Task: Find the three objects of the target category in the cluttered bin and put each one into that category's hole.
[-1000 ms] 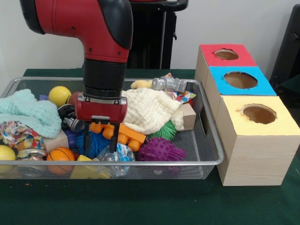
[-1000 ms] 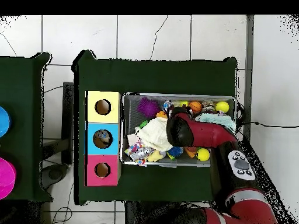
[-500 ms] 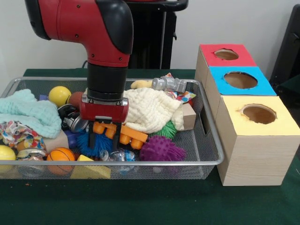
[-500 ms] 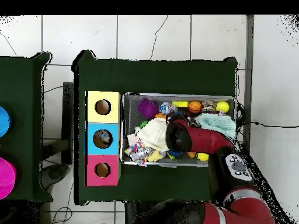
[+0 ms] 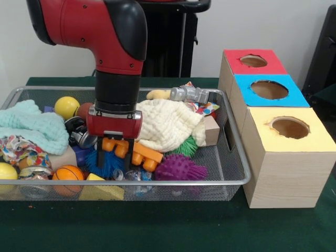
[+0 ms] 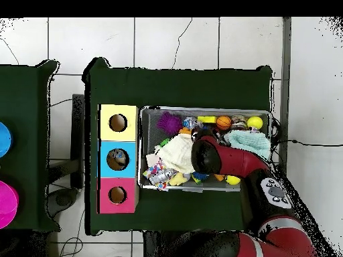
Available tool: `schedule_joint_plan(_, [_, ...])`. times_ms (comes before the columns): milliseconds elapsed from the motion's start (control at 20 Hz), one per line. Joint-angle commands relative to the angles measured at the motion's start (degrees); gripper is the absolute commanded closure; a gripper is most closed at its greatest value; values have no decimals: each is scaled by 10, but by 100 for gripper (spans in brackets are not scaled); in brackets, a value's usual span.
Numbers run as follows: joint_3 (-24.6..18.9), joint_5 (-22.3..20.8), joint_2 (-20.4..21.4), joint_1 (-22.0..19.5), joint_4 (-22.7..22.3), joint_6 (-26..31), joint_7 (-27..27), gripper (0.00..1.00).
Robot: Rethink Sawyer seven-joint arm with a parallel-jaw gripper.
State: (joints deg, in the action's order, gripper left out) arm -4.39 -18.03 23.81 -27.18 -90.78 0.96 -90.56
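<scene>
text: none legible | labels: none | numbers: none

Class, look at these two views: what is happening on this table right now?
A red Sawyer arm reaches down into the bin, a wire basket crowded with toys and cloths. Its gripper is low among them, at an orange toy block. Three cardboard boxes stand beside the bin; the hole in the red-topped one looks empty.

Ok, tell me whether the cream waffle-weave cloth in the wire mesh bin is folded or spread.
Neither: the cream waffle-weave cloth lies crumpled in a loose heap in the wire mesh bin, draped over toys including a green spiky ball.
</scene>
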Motion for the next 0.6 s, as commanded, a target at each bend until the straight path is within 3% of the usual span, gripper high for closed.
schedule_joint_plan(50, [-68,35,6,-6,-28,40,-97,0])
schedule_joint_plan(300, [-81,35,10,-10,-28,47,-84,0])
schedule_joint_plan(600, [-94,15,-26,-23,-26,-4,-88,0])
